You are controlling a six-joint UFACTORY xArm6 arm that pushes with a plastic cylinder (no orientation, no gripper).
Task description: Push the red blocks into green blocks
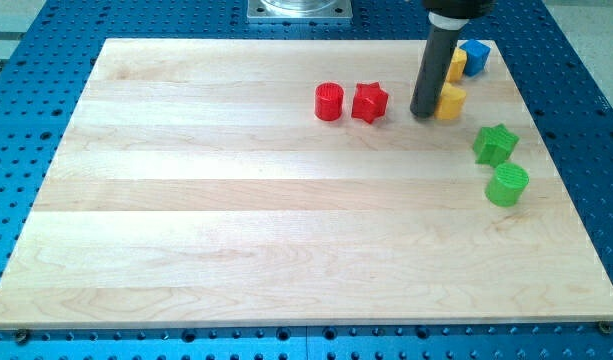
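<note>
Pale wooden board (pixel 236 200) on blue perforated table (pixel 46 40); my tip (pixel 422 113) between red star (pixel 369 101), yellow block (pixel 450 101); no fingers.

The pale wooden counter (pixel 236 220) carried seven small blocks, all toward two o'clock. A red cylinder (pixel 329 102) and red star (pixel 369 102) sat just beside each other. At three o'clock of them lay two yellow blocks (pixel 451 101) (pixel 456 64) and a blue block (pixel 474 56) — below, a green star (pixel 495 144) and green cylinder (pixel 507 185).
</note>
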